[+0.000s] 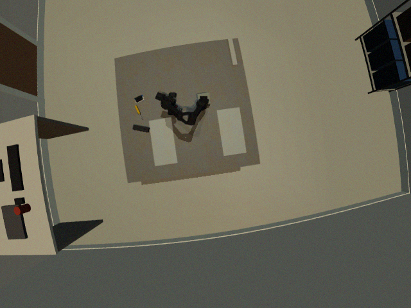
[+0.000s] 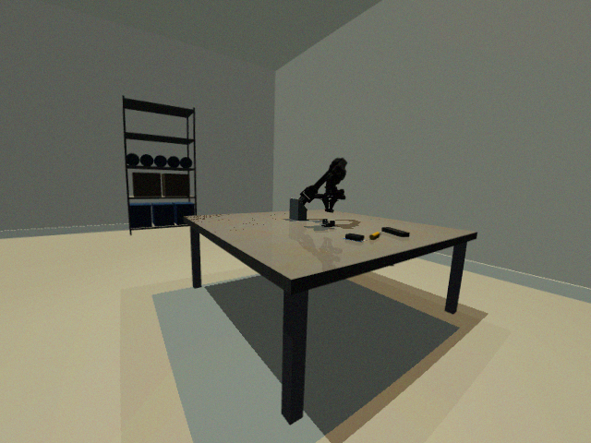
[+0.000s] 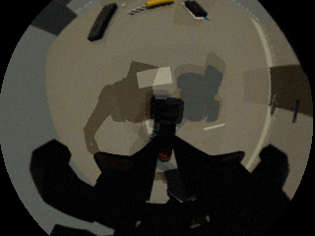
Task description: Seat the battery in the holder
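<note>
My gripper (image 3: 165,138) is shut on the battery (image 3: 165,118), a dark cylinder with a red mark that sticks out past the fingertips. In the side view the gripper (image 2: 329,207) hangs a little above the table, near the arm's base. From above it (image 1: 161,96) sits left of the base. A small dark block with a pale end lies to the gripper's left, apart from it. It also shows in the side view (image 2: 354,236) and at the top of the wrist view (image 3: 196,8).
A yellow screwdriver (image 1: 138,111) and a flat black bar (image 1: 140,128) lie near the small dark block. A small dark object (image 2: 331,221) lies on the table under the gripper. Two pale rectangles (image 1: 162,142) (image 1: 231,131) mark the tabletop. A shelf unit (image 2: 160,164) stands far behind.
</note>
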`<action>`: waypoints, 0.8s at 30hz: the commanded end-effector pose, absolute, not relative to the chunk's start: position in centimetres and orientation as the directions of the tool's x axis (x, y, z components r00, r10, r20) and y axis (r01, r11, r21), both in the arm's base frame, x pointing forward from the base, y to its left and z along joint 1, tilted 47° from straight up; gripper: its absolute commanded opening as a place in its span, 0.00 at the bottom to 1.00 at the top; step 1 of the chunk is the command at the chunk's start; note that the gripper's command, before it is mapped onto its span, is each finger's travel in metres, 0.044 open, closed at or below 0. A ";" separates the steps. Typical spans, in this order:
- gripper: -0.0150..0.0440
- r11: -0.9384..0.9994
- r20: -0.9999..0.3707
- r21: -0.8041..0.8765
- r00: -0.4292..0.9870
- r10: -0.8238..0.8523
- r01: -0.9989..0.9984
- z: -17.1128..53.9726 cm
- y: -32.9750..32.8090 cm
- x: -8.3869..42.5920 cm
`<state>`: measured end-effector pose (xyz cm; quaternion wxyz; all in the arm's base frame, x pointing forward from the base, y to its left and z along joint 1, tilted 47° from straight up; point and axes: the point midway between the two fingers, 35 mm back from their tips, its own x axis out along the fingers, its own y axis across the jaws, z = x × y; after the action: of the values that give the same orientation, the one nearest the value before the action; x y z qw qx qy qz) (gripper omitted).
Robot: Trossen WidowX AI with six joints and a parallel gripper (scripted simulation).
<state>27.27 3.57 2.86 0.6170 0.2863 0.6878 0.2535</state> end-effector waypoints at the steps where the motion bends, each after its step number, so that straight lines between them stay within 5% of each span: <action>1: 0.36 0.700 -0.699 0.689 -0.081 0.710 0.187 3.3 4.1 26.6; 24: 0.36 0.723 -0.745 0.664 0.096 0.660 0.189 0.9 6.1 26.9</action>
<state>27.17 5.69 1.25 0.6573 0.3231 0.6557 0.1832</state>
